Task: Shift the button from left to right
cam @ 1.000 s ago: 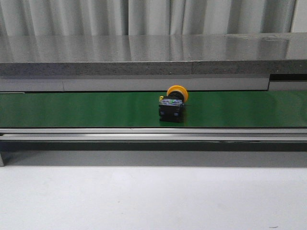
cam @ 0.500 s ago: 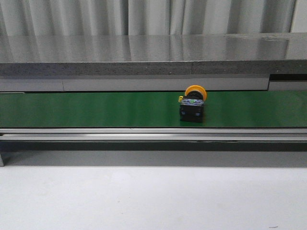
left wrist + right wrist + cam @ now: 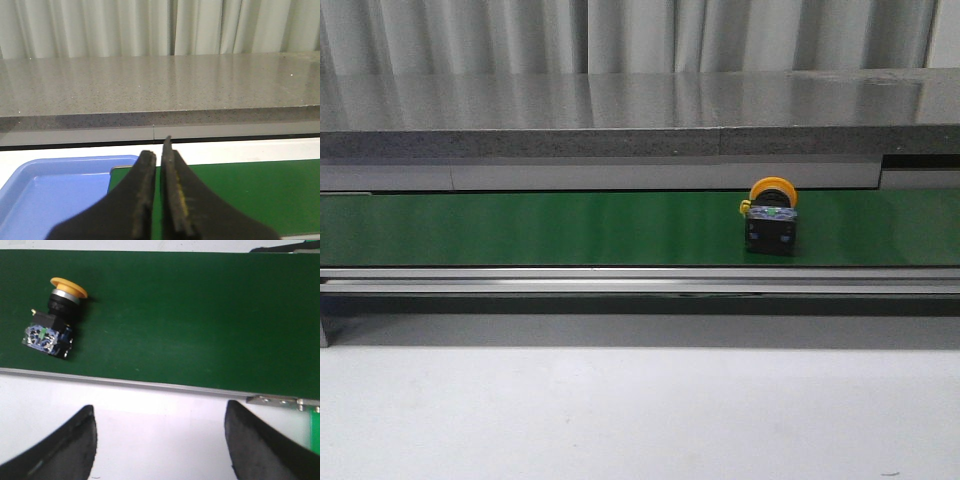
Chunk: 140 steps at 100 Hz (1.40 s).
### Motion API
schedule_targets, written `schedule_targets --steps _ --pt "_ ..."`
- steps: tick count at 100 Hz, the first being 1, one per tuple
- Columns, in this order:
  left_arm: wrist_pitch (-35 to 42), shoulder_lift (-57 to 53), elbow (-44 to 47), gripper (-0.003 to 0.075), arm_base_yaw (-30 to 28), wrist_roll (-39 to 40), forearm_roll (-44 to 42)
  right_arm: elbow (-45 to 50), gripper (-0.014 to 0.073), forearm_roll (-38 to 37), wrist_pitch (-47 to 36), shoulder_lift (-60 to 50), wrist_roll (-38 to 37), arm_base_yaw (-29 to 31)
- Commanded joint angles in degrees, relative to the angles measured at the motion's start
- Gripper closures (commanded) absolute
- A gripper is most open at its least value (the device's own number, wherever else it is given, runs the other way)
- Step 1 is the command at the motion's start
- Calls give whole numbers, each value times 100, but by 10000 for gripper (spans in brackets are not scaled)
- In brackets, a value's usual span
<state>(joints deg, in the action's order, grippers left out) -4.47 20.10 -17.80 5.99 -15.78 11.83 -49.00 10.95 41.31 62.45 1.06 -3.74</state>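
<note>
The button (image 3: 771, 217), a yellow-orange mushroom cap on a black boxy body, lies on the green belt (image 3: 520, 228), right of centre in the front view. It also shows in the right wrist view (image 3: 54, 320), lying on its side with the cap away from the belt's near edge. My right gripper (image 3: 159, 416) is open and empty over the white table, short of the belt's near edge. My left gripper (image 3: 158, 155) is shut and empty over the belt's left end. Neither gripper shows in the front view.
A blue tray (image 3: 45, 195) sits at the belt's left end. A grey stone counter (image 3: 640, 115) runs behind the belt, with curtains behind it. A metal rail (image 3: 640, 282) edges the belt's near side, with a bracket (image 3: 275, 401) near my right gripper.
The button has travelled rightward along the belt, from about the middle to right of centre.
</note>
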Motion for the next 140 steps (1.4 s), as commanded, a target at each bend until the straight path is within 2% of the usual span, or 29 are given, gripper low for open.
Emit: schedule_targets --steps 1,32,70,98,105,122,129,140 --pt "497 21 -158 715 48 6 56 -203 85 101 -551 154 44 -156" --pt "497 21 -158 715 48 6 56 -275 85 116 -1350 1117 44 -630" --pt "497 21 -158 715 48 6 56 -855 85 110 -1415 2254 49 -843" --pt "497 21 -158 715 48 6 56 -884 92 -185 -1535 2818 49 -843" --pt "497 21 -158 715 48 6 56 -884 146 -220 -1535 2915 49 -843" --pt "497 21 -158 715 48 6 56 -915 402 -238 -1455 2965 49 -843" --pt "497 21 -158 715 48 6 56 -1043 433 -266 -1254 2965 49 -843" --pt "497 21 -158 715 48 6 56 -1369 432 -357 -825 2954 49 -843"
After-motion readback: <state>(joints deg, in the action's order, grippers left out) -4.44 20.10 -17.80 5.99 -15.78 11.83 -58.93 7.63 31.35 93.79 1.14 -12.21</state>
